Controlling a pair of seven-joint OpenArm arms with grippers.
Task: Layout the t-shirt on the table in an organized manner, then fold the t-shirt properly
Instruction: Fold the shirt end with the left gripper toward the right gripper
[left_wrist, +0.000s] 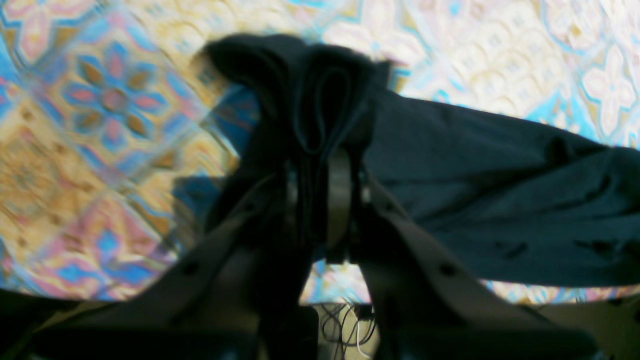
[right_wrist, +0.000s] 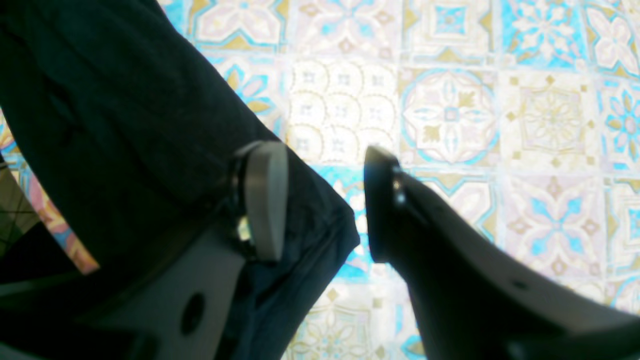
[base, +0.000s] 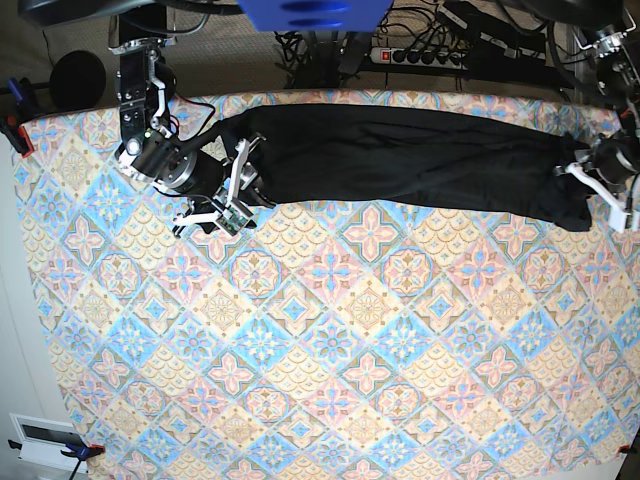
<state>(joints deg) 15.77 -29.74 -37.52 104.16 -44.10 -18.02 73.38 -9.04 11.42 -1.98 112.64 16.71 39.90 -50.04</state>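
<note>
The black t-shirt (base: 400, 155) lies stretched in a long band across the far part of the table (base: 330, 350). At the band's right end in the base view, my left gripper (base: 603, 188) is shut on the cloth. The left wrist view shows its fingers (left_wrist: 339, 200) pinching a bunched fold of the t-shirt (left_wrist: 500, 190), lifted above the table (left_wrist: 100, 125). My right gripper (base: 238, 190) is at the band's left end. There it (right_wrist: 322, 200) stands open, with a corner of the t-shirt (right_wrist: 125, 125) lying under one pad (right_wrist: 265, 200) and partly between the fingers.
A power strip with cables (base: 420, 55) lies beyond the table's far edge. A blue object (base: 300, 12) hangs at the top of the base view. A white box (base: 45, 440) sits off the near left corner. Patterned cloth (right_wrist: 500, 125) stretches away beside the right gripper.
</note>
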